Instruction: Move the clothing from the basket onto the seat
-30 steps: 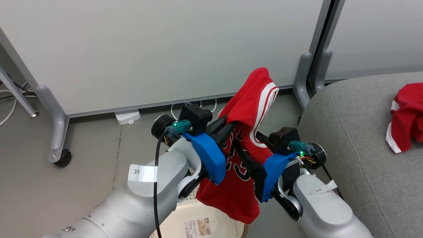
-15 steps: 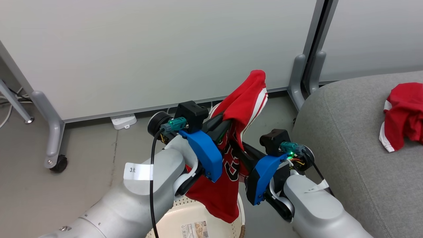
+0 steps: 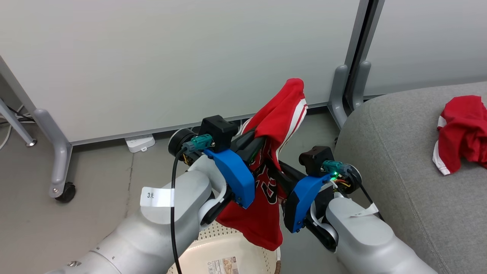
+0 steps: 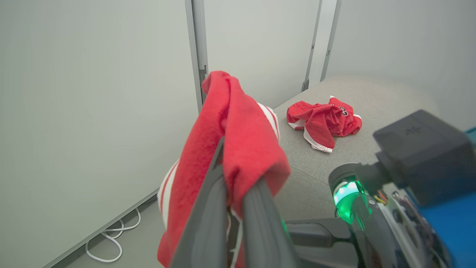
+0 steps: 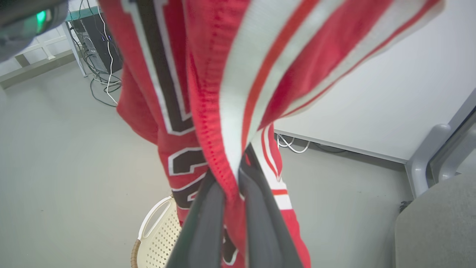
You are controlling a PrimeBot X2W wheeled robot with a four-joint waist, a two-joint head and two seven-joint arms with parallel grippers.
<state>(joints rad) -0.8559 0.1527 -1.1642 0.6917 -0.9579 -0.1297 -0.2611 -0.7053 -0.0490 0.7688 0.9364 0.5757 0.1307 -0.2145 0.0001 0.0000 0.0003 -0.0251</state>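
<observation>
The right claw [image 5: 233, 175] has just clamped onto the red jersey [image 3: 283, 110], the left claw [image 4: 238, 167] gripping it too, clear of the basket [image 3: 224, 231]; next, swing it rightward over the seat [image 3: 399, 152].

Head view looks down; wrist views close against jersey [image 3: 281, 110]; all share seat [image 3: 399, 152].

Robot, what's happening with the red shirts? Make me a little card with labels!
held shirt: red with white stripes, up in the air over the basket, not on the seat yet
left gripper: shut on the held shirt
right gripper: shut on the held shirt too
basket: cream, on the floor under the held shirt
other shirt: red, crumpled on the seat
seat: grey, on the robot's right
</observation>
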